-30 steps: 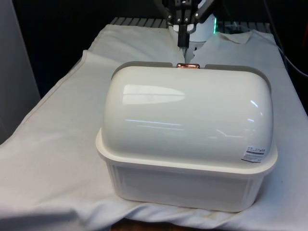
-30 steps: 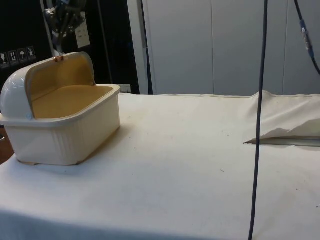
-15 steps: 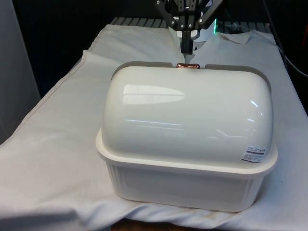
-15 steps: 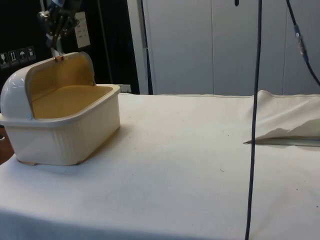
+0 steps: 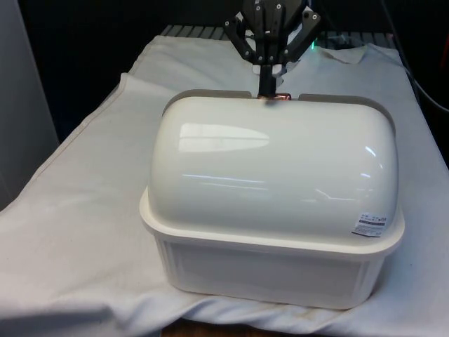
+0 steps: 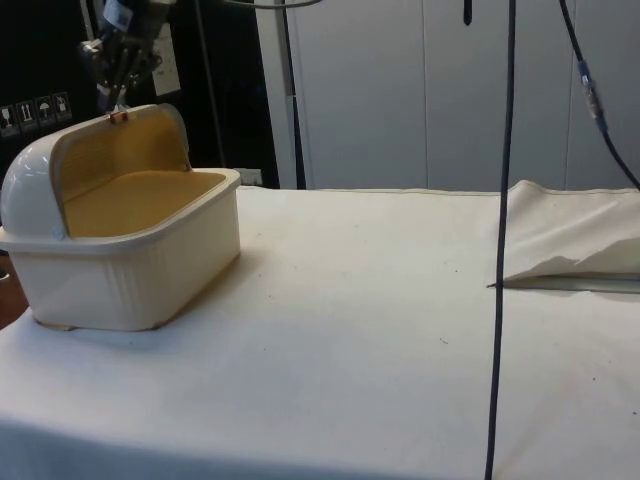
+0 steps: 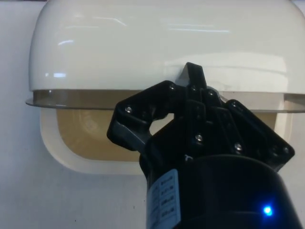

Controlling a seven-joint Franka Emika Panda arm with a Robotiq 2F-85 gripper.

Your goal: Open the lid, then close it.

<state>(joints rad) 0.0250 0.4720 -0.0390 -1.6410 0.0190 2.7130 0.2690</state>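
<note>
A cream bread box [image 5: 266, 270] stands on the white cloth with its rounded roll-top lid [image 5: 273, 161] rolled back. In the side view the box's tan inside [image 6: 140, 195] lies open under the raised lid [image 6: 30, 175]. A small copper handle [image 5: 275, 97] sits on the lid's top edge. My black gripper [image 5: 267, 86] comes down from above with its fingers shut together, tips right at the handle [image 6: 118, 117]. In the wrist view the shut gripper [image 7: 193, 71] rests against the lid's edge [image 7: 143, 43], covering the handle.
White cloth [image 6: 380, 330] covers the table around the box, with a raised fold [image 6: 570, 240] at the side view's right. A dark cable [image 6: 500, 240] hangs down in front of the side camera.
The gripper has come down from above the box to the copper handle. The lid stays rolled back as before.
</note>
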